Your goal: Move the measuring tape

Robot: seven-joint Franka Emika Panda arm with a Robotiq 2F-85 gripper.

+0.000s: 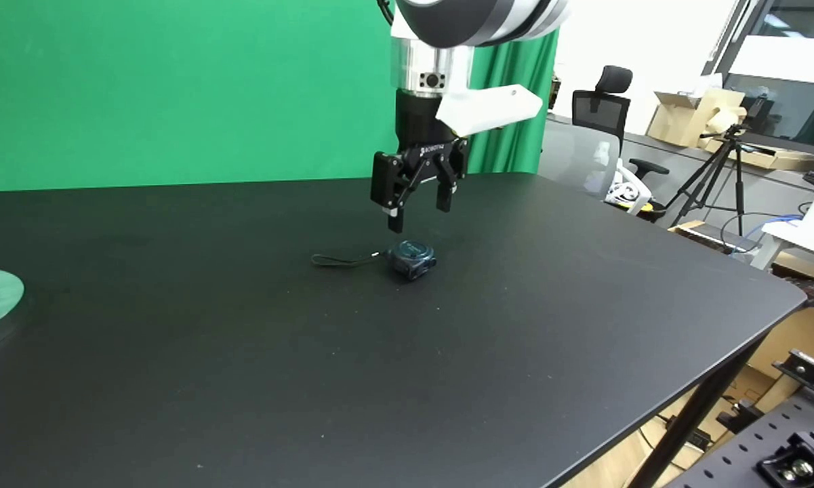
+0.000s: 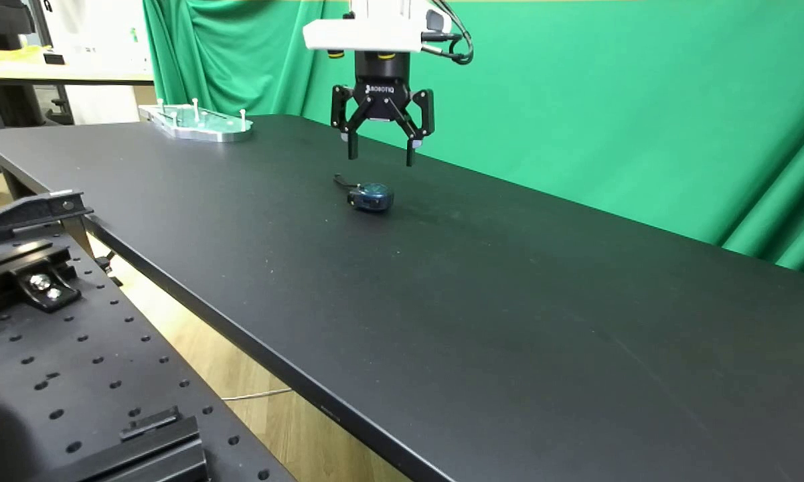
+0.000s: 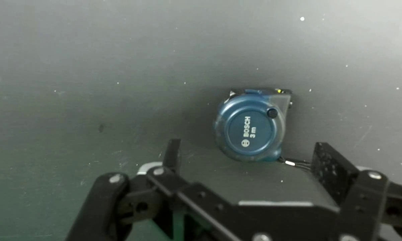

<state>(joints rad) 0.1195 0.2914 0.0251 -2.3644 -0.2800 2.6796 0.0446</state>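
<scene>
plainly empty, the end effector (image 2: 381, 157) is hovering, fingers (image 3: 332, 170) parted, while the measuring tape (image 3: 251, 129) is lying below on the table (image 2: 509, 335); a clean grasp is likely needing straight descent astride it, avoiding the strap (image 3: 290, 163).

Free room separates the fingers (image 3: 333, 172) and measuring tape (image 3: 251, 129)

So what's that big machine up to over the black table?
A robot arm is poised to handle a blue measuring tape, it seems, probably to move it. For now the tape lies on the black table, its dark strap trailing to one side. The jaws are open above the table, holding nothing.
</scene>
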